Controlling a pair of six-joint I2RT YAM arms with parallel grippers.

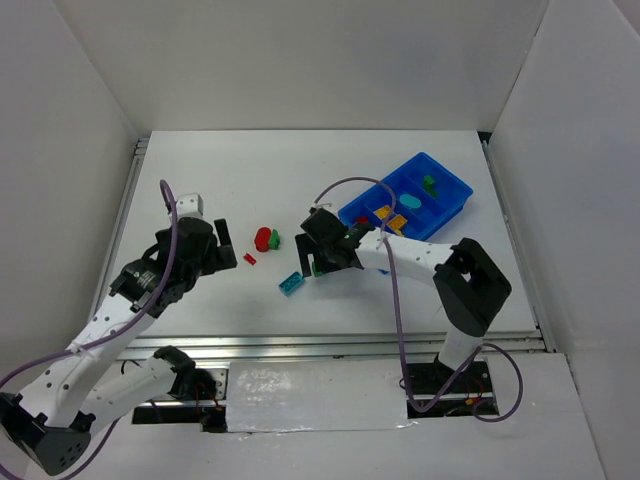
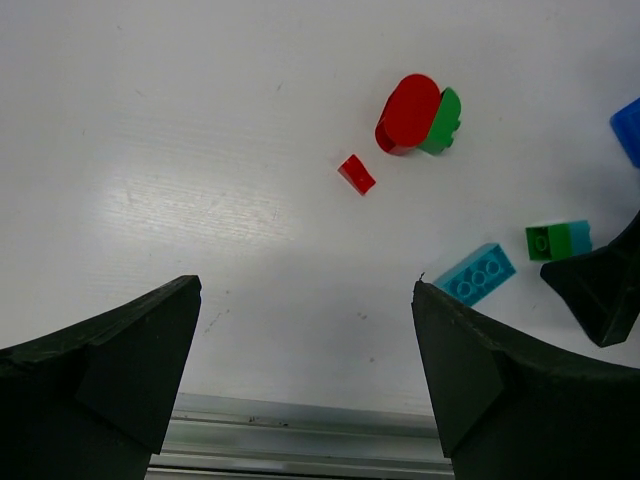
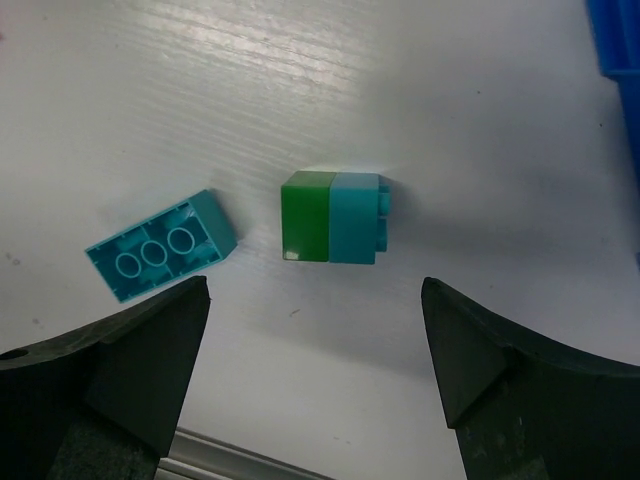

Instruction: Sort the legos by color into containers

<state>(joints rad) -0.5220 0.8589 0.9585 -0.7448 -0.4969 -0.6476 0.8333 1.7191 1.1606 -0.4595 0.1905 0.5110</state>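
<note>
The blue tray (image 1: 452, 203) lies at the back right, holding green, teal, yellow and red legos. On the table lie a red round lego (image 1: 262, 238) (image 2: 410, 110) touching a green one (image 1: 274, 239) (image 2: 443, 120), a small red lego (image 1: 250, 259) (image 2: 356, 173), a teal brick (image 1: 290, 284) (image 2: 476, 273) (image 3: 160, 258), and a joined green-and-teal brick (image 1: 318, 268) (image 2: 558, 240) (image 3: 332, 217). My right gripper (image 1: 312, 262) (image 3: 316, 290) is open and empty, just above the green-and-teal brick. My left gripper (image 1: 228, 245) (image 2: 306, 290) is open and empty, left of the small red lego.
A metal rail (image 1: 340, 345) runs along the table's near edge, close below both grippers. White walls enclose the table on three sides. The tray's corner (image 2: 628, 128) shows at the left wrist view's right edge, and its edge (image 3: 615, 40) shows at the right wrist view's upper right.
</note>
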